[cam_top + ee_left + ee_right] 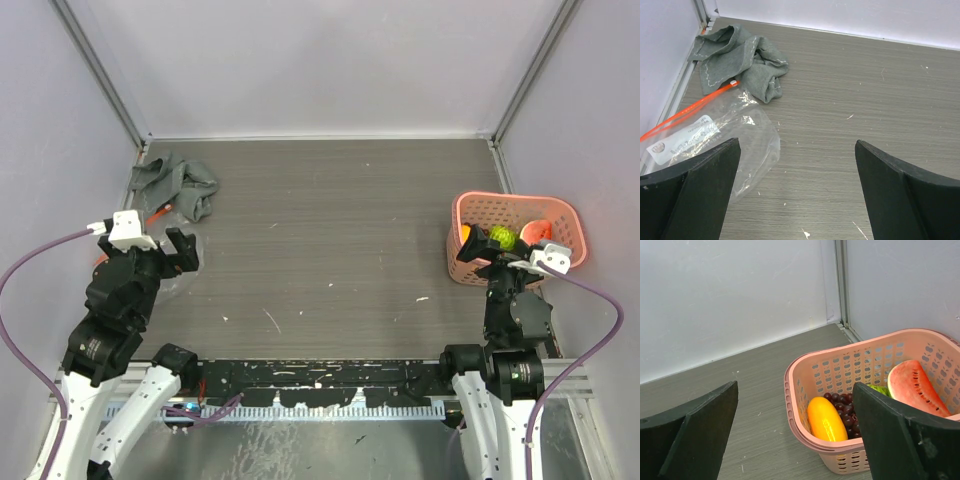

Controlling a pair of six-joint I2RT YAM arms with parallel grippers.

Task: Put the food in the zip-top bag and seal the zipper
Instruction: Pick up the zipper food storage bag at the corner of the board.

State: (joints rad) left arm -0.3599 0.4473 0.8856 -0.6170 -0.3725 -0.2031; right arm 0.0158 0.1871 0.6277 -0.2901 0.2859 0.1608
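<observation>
**Bag lies at left, food sits in the basket at right**

A grey cloth (740, 60) is bunched in the far left corner of the surface (330, 220). Just beside it the clear bag (740, 135) lies flat, its orange zipper (695, 105) towards the wall. The left end effector (797, 145) hangs over the bag's near end, jaws wide apart and empty. The right end effector (795, 386), also spread and empty, hovers by the pink basket (840, 370), which holds the watermelon slice (912, 387), grapes (842, 412), green fruit (500, 238) and an orange-yellow piece (824, 419).
</observation>
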